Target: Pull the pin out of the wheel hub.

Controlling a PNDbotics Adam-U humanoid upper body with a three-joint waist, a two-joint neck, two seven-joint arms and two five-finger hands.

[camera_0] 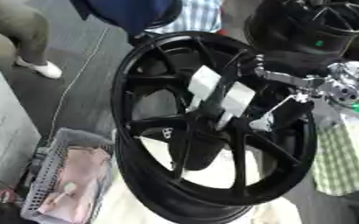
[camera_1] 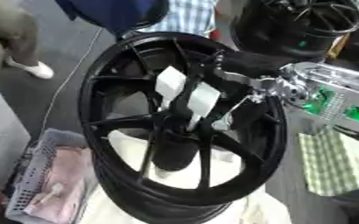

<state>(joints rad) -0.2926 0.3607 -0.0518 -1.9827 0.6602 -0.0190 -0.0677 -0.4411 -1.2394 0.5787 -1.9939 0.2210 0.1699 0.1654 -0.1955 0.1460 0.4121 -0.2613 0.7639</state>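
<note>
Across the left eye view a black wheel (camera_0: 213, 127) fills the middle, tilted, its spokes meeting at the hub (camera_0: 205, 116). From the right edge comes the right arm, silver at the joint, and its hand (camera_0: 278, 111) reaches in through the spokes, just right of the hub. Its pale fingers lie against dark spokes, and whether they are curled or straight cannot be told, nor whether they hold anything. The two pale blocks that (camera_0: 221, 89) show above the hub are these fingers. No pin can be made out for certain. Far left and below the hand stands a grey basket (camera_0: 48, 175) with pink cloth in it. Above the hand sits a second black wheel (camera_0: 313, 26).

Seen from the right eye view, the same hand (camera_1: 248, 109) again sits among the spokes right of the hub (camera_1: 179, 118), the pose of its fingers no clearer. Behind the hand, to the right, the arm shows green lights (camera_1: 320, 103). Below it lies a green checked cloth (camera_1: 336, 166).
</note>
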